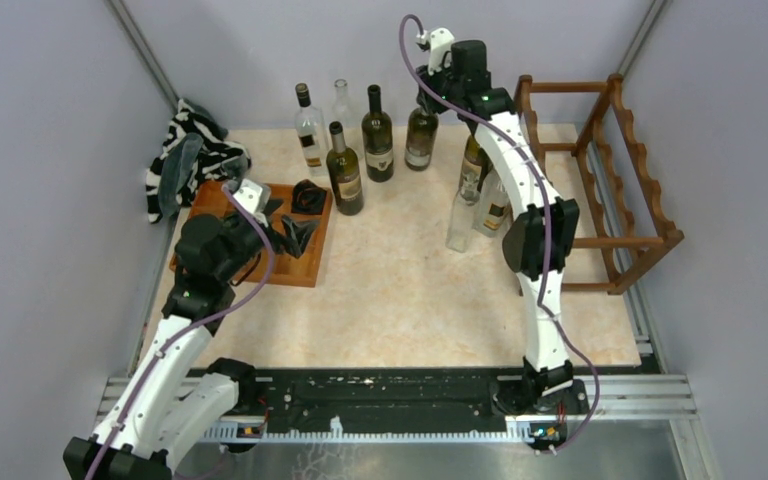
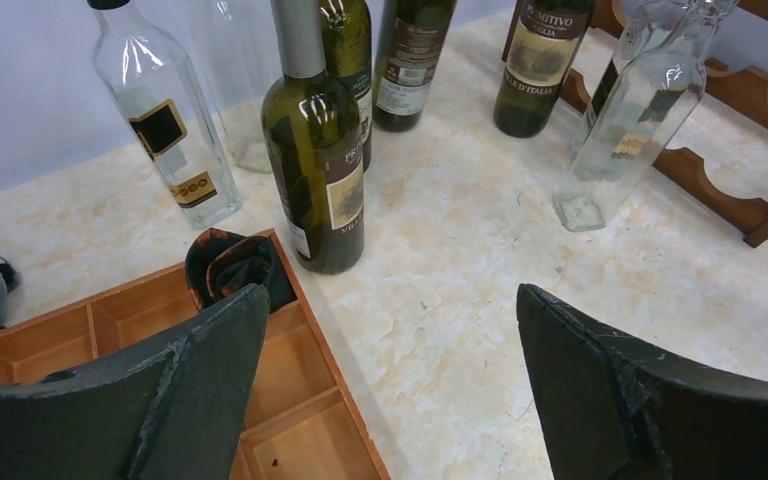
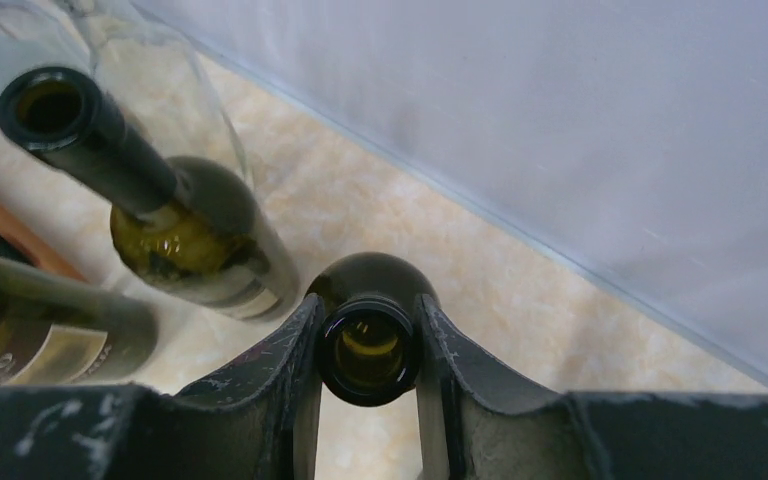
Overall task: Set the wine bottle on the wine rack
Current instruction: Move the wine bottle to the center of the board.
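My right gripper (image 1: 428, 95) is shut on the neck of a dark green wine bottle (image 1: 420, 140) standing upright at the back of the table. In the right wrist view the bottle's open mouth (image 3: 368, 350) sits between the two fingers of that gripper (image 3: 370, 305), which touch it on both sides. The dark reddish-brown wine rack (image 1: 620, 170) stands at the back right, to the right of the held bottle; its scalloped rail (image 2: 750, 110) shows in the left wrist view. My left gripper (image 1: 295, 235) hangs open over the tray's right edge, its fingers (image 2: 390, 300) wide apart around nothing.
Several other bottles stand around: a clear one with a black label (image 1: 310, 130), a green one (image 1: 345, 170), a dark one (image 1: 377, 135) and a clear one (image 1: 460, 215) near the rack. An orange-brown compartment tray (image 1: 260, 250) lies at the left, a striped cloth (image 1: 185, 155) behind it.
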Available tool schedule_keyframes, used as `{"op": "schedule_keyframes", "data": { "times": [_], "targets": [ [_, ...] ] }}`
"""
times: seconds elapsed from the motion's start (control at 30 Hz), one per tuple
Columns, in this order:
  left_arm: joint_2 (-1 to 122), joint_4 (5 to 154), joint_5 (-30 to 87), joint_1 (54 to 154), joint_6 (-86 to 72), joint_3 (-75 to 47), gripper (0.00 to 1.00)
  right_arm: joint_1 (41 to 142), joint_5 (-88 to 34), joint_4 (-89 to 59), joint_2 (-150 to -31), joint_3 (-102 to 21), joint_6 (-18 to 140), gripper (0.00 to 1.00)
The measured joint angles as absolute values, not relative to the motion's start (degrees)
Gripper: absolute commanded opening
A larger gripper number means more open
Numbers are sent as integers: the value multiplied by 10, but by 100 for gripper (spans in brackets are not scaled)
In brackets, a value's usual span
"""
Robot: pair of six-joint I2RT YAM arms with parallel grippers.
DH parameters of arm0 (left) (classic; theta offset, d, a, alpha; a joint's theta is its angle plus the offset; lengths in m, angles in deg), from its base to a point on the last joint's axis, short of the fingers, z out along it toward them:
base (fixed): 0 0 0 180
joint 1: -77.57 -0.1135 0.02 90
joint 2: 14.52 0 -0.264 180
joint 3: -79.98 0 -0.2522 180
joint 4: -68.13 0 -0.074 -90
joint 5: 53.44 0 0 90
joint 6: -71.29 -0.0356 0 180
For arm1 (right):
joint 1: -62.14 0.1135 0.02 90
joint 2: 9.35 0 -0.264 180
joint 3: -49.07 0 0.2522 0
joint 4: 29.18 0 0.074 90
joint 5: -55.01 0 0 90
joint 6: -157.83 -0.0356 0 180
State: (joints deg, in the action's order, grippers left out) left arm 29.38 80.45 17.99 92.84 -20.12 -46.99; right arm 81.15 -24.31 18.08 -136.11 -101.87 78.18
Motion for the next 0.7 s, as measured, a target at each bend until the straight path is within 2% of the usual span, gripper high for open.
{"op": "schedule_keyframes", "data": {
  "times": [0.17, 0.3, 0.37, 0.53, 0.7],
  "targets": [
    [300, 804, 184, 928, -209, -470, 99, 815, -247, 137, -1404, -1059, 772, 7],
    [312, 804, 185, 928, -212, -470, 99, 820, -247, 101, -1433, -1082, 770, 18],
    [317, 804, 185, 928, -214, -470, 99, 822, -248, 81, -1445, -1088, 768, 29],
    [320, 805, 185, 928, -214, -473, 99, 825, -248, 64, -1450, -1089, 765, 48],
    [320, 804, 185, 928, -214, -473, 99, 825, -250, 38, -1450, -1096, 761, 74]
  ]
}}
